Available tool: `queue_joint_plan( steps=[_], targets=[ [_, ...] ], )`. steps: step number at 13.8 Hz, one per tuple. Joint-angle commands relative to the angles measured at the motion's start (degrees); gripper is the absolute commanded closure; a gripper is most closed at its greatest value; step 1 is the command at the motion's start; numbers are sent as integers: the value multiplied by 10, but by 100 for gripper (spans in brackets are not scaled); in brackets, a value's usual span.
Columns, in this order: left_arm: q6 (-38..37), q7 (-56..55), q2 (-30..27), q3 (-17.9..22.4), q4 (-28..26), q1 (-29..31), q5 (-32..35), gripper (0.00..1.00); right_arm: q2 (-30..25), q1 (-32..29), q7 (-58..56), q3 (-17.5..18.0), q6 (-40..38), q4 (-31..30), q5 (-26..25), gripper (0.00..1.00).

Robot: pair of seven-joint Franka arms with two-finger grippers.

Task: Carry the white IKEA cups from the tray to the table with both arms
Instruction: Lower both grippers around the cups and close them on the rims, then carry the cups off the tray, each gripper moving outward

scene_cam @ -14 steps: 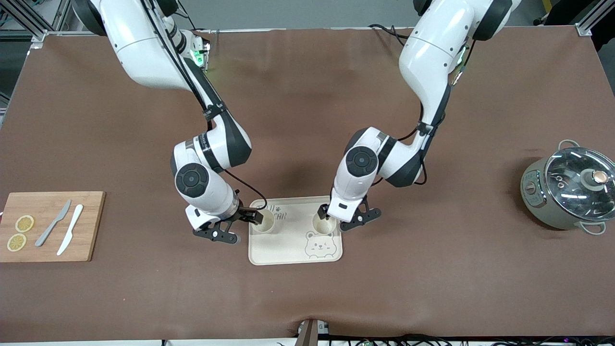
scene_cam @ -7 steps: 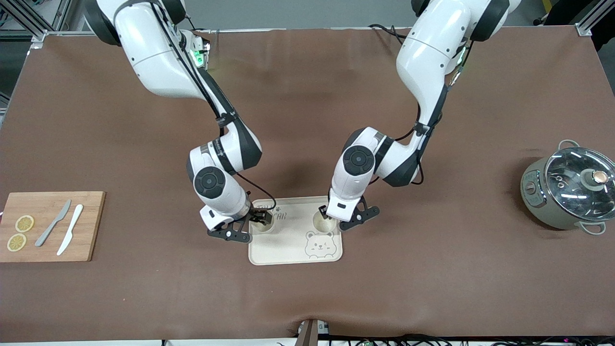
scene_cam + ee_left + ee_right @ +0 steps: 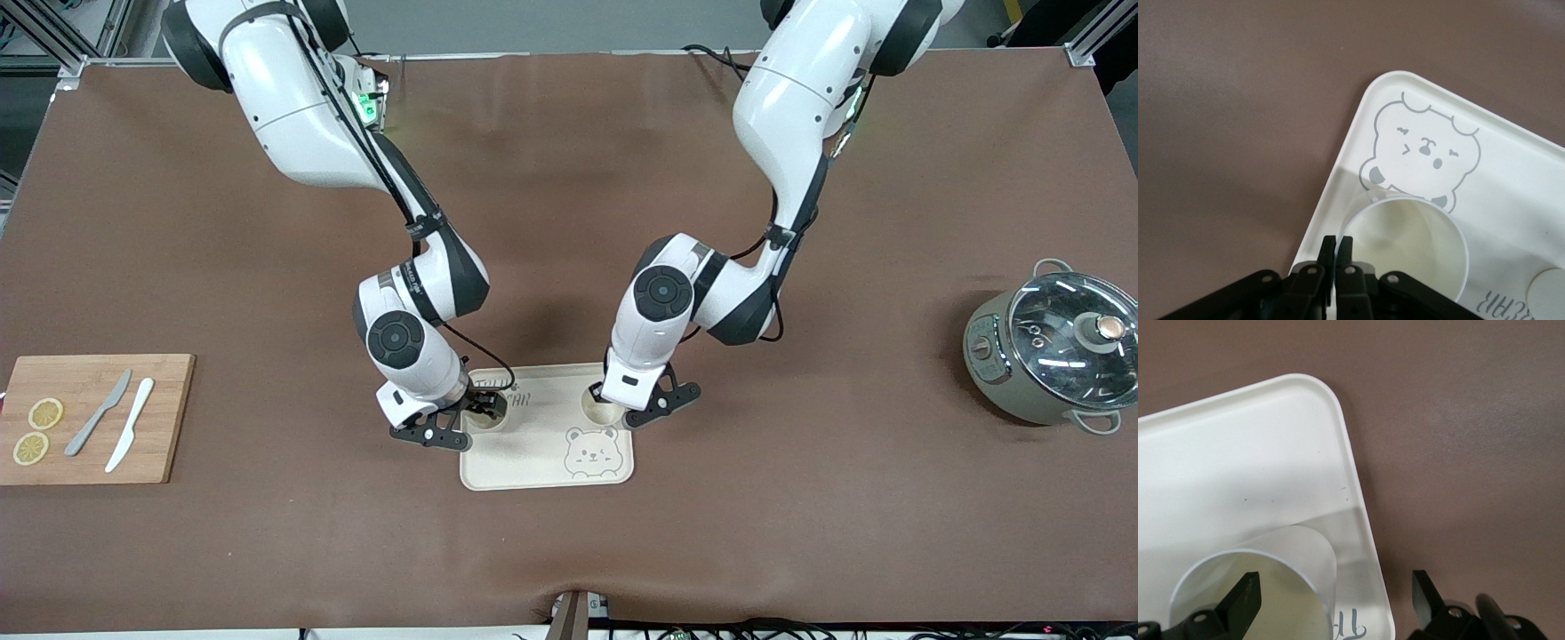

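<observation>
Your grippers partly hid both cups on the tray point(image 3: 524, 462): left gripper point(image 3: 1337, 245) pinched one cup point(image 3: 1408, 240)'s rim; right gripper point(image 3: 1335, 590) straddled the other cup point(image 3: 1258, 577)'s wall, spread. Brown table point(image 3: 800, 498).

Table point(image 3: 800, 533) covering: plain matte brown. Tray point(image 3: 524, 462): cream, grey line-drawn bear point(image 3: 590, 451) and grey lettering point(image 3: 520, 400). Both cups off-white, plain: one point(image 3: 601, 408) toward the left arm's end, one point(image 3: 486, 414) toward the right arm's end. Arms glossy white with black joints; left gripper point(image 3: 597, 395) and right gripper point(image 3: 481, 407) black. Cutting board point(image 3: 169, 427): light wood, two yellow lemon slices point(image 3: 37, 430), grey knife point(image 3: 98, 412), white knife point(image 3: 130, 424). Pot point(image 3: 1005, 373): grey-green, clear glass lid point(image 3: 1058, 342), copper-toned knob point(image 3: 1108, 327)
</observation>
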Motion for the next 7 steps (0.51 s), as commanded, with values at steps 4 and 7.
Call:
queue_joint_plan(
  steps=[4,7],
  targets=[
    [-54,-14,-41,25,2,-4,14,100,2,-3,9,-1,-3,8,-2,59],
    [-79,-9,-56,30,0,7,15,100,2,-5,10,-1,-3,8,0,83]
  ],
)
